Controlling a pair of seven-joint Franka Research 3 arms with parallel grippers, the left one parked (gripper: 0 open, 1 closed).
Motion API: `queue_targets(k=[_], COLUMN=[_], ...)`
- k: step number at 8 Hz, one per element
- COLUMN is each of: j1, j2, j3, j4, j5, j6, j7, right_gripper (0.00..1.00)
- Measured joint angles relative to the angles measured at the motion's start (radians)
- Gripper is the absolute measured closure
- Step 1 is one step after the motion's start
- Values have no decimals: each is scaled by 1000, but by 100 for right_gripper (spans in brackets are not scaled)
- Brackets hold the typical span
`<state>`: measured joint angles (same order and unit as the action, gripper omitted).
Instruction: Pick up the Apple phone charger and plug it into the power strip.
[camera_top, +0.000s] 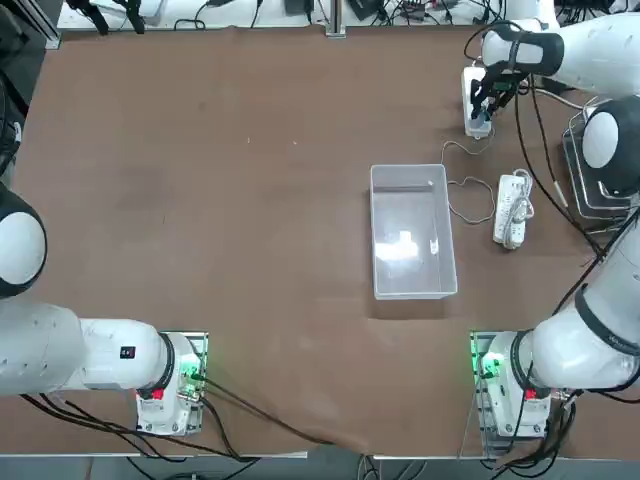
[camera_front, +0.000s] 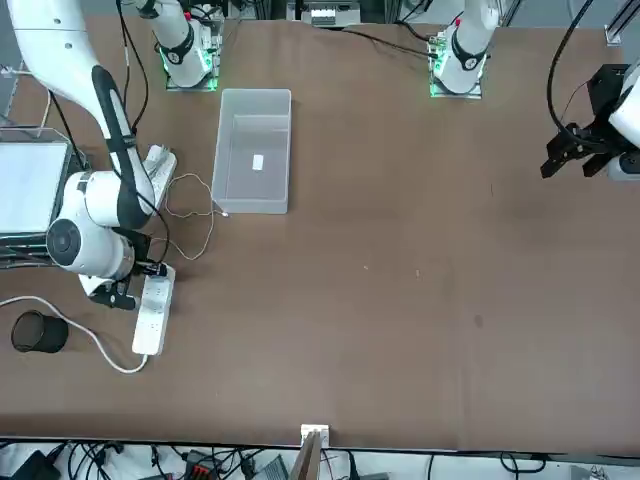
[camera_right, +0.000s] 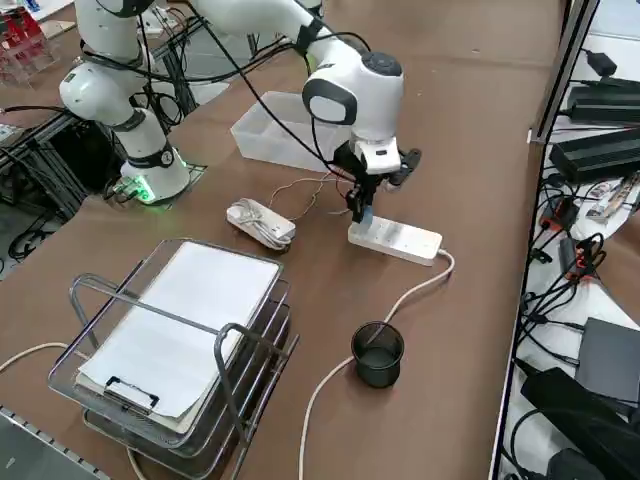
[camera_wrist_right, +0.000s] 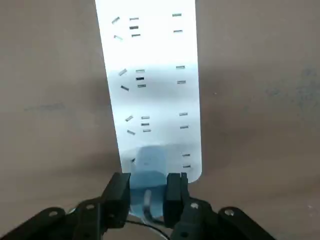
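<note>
Wrist view: right gripper (camera_wrist_right: 148, 192) clamps charger (camera_wrist_right: 148, 172) (over power strip (camera_wrist_right: 150, 85)).

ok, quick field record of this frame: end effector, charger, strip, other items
right end effector: shut on the small white-grey block phone charger, over the end of the strip
power strip: long smooth white bar, flat on the brown table, thick white cord from one end
charger wire: thin pale loops trailing on the table
other: clear plastic bin, white strip with its cord bundled on top, black cup, wire paper tray
</note>
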<state>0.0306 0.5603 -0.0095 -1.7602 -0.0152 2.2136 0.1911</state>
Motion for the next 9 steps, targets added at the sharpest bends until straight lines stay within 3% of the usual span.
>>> queue_targets(k=[9], j1=[-1], j2=[-22], j3=[0], j4=[-47], j5=[0], j6=[57], j7=[0], right_gripper=[63])
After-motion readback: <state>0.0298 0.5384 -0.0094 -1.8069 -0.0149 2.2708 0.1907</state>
